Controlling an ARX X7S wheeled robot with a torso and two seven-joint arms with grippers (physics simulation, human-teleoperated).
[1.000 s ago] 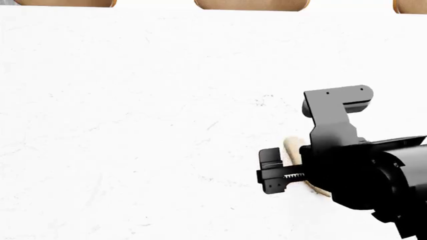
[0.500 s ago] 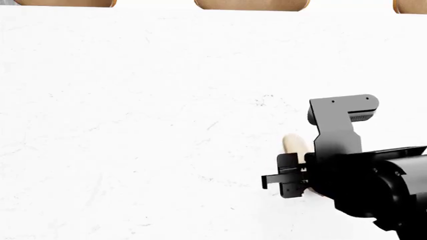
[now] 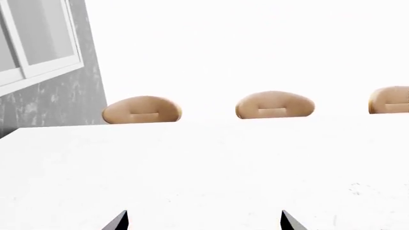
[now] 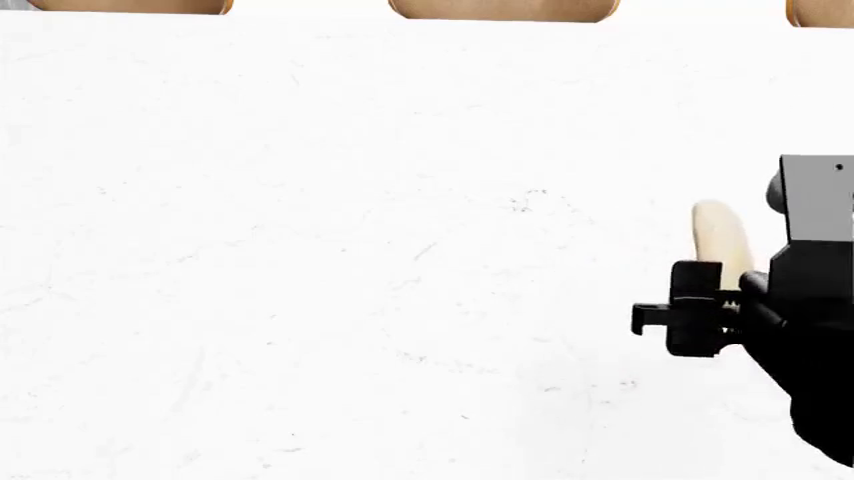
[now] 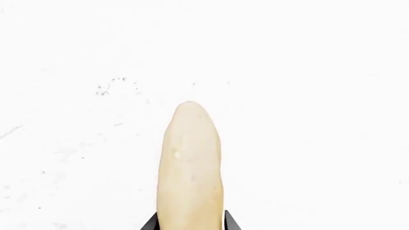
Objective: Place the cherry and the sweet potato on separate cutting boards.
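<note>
The right gripper (image 4: 694, 320) sits over the right edge of the white table (image 4: 334, 250), and the sweet potato (image 5: 189, 167) runs straight out from between its two dark fingertips (image 5: 151, 223), jaws narrow and clamped on its near end. From the head camera the pale root (image 4: 722, 236) pokes out beyond the black wrist, rounded tip pointing toward the far edge. Bare tabletop lies all around it, faintly speckled. Over on the left wrist camera, two dark fingertips (image 3: 118, 221) stand wide apart above the table with nothing between them. Three tan chair backs (image 3: 273, 105) line the far edge, well apart from the root.
</note>
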